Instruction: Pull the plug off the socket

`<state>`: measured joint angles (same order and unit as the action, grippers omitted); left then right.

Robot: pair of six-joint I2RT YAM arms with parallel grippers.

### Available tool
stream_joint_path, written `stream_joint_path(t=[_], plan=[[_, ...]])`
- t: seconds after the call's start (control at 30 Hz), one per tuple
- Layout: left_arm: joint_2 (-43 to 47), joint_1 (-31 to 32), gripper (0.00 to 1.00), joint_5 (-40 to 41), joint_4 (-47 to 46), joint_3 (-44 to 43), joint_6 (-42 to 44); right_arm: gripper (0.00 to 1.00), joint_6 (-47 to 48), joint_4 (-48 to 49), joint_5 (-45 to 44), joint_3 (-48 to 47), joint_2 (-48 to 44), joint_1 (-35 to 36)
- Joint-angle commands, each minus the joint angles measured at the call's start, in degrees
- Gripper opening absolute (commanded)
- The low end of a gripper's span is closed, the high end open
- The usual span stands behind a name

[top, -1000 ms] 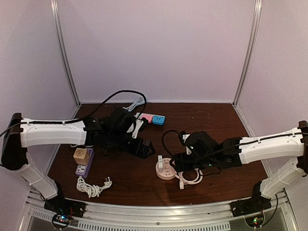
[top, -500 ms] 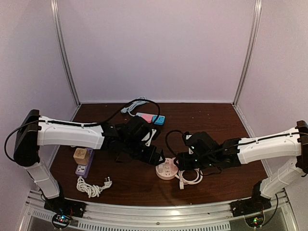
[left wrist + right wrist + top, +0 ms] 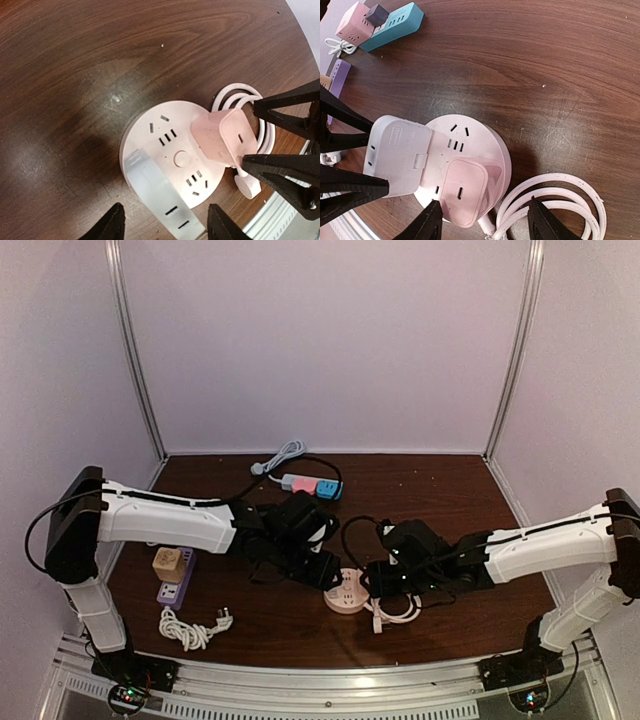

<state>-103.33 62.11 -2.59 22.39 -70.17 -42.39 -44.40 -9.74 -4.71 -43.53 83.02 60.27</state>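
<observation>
Dark wooden table, seen from above, with both arms reaching in toward its centre. The left arm stretches in from the left and the right arm from the right; their wrists meet over the round socket, which lies flat on the table a little near of centre.

Far of the socket lies a pink-and-blue power strip. At the left edge lies a purple power strip with a tan cube at its far end, and near of it a bundled white cord.

Two blocks sit in the socket's face: a white adapter on the left part and the pink plug on the right part – both seated, the plug not lifted. A coiled white cable lies on the table just beside the socket, on its right.

The left gripper straddles the white adapter. Its fingers stand one on each side, and the block does not fill the space between them; they are not closed on it.

The right gripper straddles the pink plug. Its fingers are spread – one lies at the plug's edge, while the other stands apart from it with bare socket and table showing in the gap.
</observation>
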Motion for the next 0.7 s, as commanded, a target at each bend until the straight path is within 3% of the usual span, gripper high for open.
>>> stream_joint_path(t=[0.0,0.2,0.67], plan=[[1.3,0.06,0.54,1.4,-0.31,0.67,-0.94,0.59,-0.7,1.65,-0.54,0.95,0.56,-0.33],[3.59,-1.95,0.42,-2.37,-4.56,4.91,-2.31,0.59,-0.77,1.74,-0.49,1.16,0.91,-0.33],[5.57,-6.22,0.33,-13.13,-20.49,15.12,-8.93,0.55,-1.12,1.63,-0.89,1.24,0.47,-0.5]])
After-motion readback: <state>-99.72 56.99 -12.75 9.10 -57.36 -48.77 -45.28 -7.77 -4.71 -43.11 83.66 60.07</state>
